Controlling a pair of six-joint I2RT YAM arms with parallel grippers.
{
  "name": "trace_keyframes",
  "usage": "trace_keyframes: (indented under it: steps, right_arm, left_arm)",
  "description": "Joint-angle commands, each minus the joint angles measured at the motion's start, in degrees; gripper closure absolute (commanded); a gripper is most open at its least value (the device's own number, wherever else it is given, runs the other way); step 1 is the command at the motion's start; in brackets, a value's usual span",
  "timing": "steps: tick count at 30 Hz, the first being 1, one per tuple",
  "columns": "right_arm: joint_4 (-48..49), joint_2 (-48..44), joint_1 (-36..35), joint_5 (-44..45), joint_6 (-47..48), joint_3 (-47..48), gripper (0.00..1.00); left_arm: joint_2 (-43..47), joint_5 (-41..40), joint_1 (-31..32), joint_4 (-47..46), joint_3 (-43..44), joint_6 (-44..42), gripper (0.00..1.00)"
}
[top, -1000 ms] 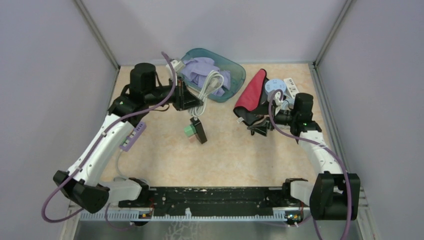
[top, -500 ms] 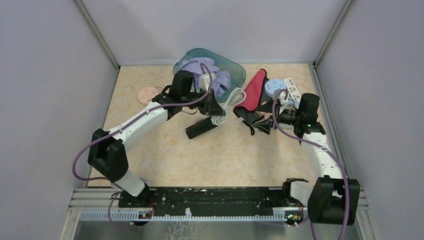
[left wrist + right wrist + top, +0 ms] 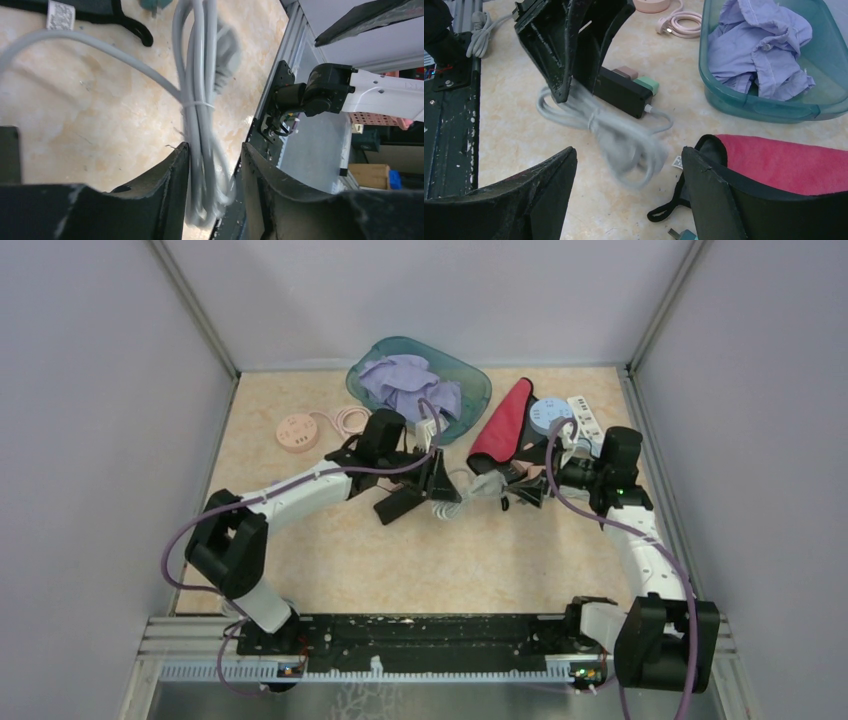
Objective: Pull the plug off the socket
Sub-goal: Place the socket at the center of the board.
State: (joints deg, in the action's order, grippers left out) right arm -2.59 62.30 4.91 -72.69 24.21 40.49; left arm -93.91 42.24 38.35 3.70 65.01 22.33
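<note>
I see a teal tub holding a crumpled purple cloth at the worktop's far edge, a red cloth to its right, and a pink round hub to its left.

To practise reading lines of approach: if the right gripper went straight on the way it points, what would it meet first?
Probably the bundled grey cable, just ahead of the open right gripper; depth is unclear.

- Beige marbled tabletop.
- Teal translucent plastic tub, middle of the far edge.
- Round pink socket hub, near the far-left corner.
- Black rectangular power strip, centre.
- Red cloth and white power strip, towards the far-right corner.
</note>
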Motion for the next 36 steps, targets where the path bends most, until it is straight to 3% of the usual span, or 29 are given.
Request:
trace_keyframes:
  steps: [1,5,11,15,18,22,25,31,36]
  right_arm:
    - [2.19,-0.80,0.37,-0.73,0.03,2.22,0.23]
    - [2.30,-0.71,0.41,-0.87,0.05,2.15,0.23]
    - [2.44,-0.47,0.45,-1.97,-0.04,1.96,0.23]
    - [2.99,-0.20,0.36,-2.70,-0.42,1.63,0.23]
    - [3.92,-0.01,0.44,-3.04,-1.14,1.33,0.23]
    - [5.99,0.17,0.44,-3.57,-2.74,0.59,0.23]
    - [6.51,0.27,0.38,-3.73,-3.15,0.34,0.23]
    - [7.14,0.38,0.38,-3.87,-3.61,0.09,0.23]
    - [7.59,0.38,0.36,-4.03,-3.84,-0.08,0.23]
  left_arm:
    - [0.47,-0.01,1.88,-2.76,-1.23,-1.43,0.47]
    - [2.44,-3.66,2.96,-0.09,-1.56,-4.24,0.38]
    - [12.72,-17.45,3.40,4.11,-5.45,-11.77,0.31]
    - [22.78,-30.16,3.27,2.06,-13.55,-15.04,0.20]
    - [31.35,-38.96,3.10,-2.04,-21.64,-15.14,0.01]
    - [40.32,-49.21,2.39,-8.72,-31.93,-11.03,0.00]
    - [43.25,-45.26,-2.46,-13.70,-36.91,-7.99,0.00]
    - [37.32,-20.49,-21.28,-24.89,-41.65,4.29,0.00]
    - [27.43,-12.93,-24.21,-28.64,-39.08,9.75,0.00]
